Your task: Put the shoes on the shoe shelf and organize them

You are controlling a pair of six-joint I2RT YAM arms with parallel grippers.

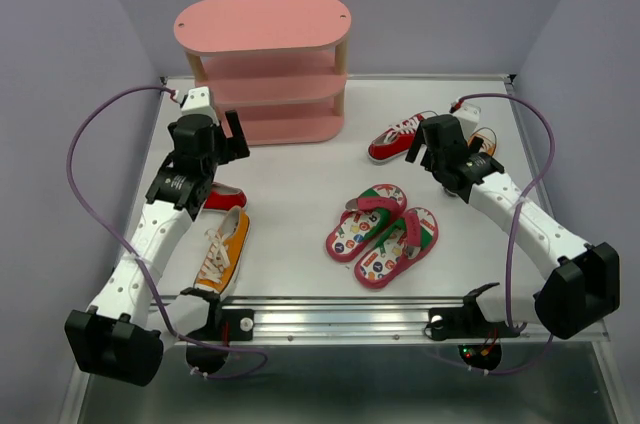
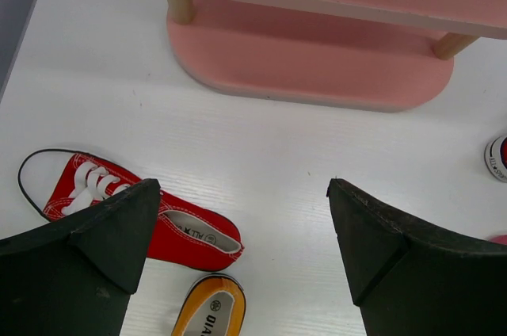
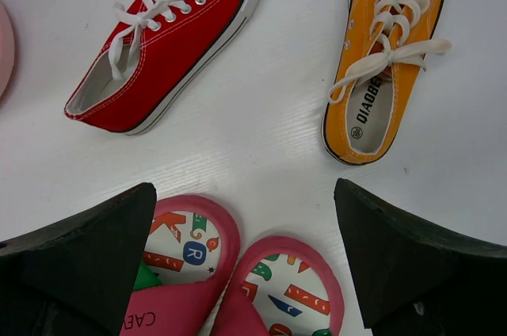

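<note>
The pink three-tier shoe shelf (image 1: 262, 64) stands at the back left with nothing on it; its bottom board (image 2: 317, 59) shows in the left wrist view. One red sneaker (image 1: 222, 198) and one orange sneaker (image 1: 222, 249) lie at the left, under my left arm. The other red sneaker (image 1: 398, 137) and orange sneaker (image 1: 483, 141) lie at the back right. The pink flip-flops (image 1: 380, 234) lie side by side in the middle. My left gripper (image 1: 238, 139) is open and empty, above the table before the shelf. My right gripper (image 1: 425, 154) is open and empty, above the table by the back-right sneakers.
A metal rail (image 1: 340, 319) runs along the table's near edge between the arm bases. Purple cables (image 1: 90, 174) loop beside both arms. Grey walls close in the table at the left, back and right.
</note>
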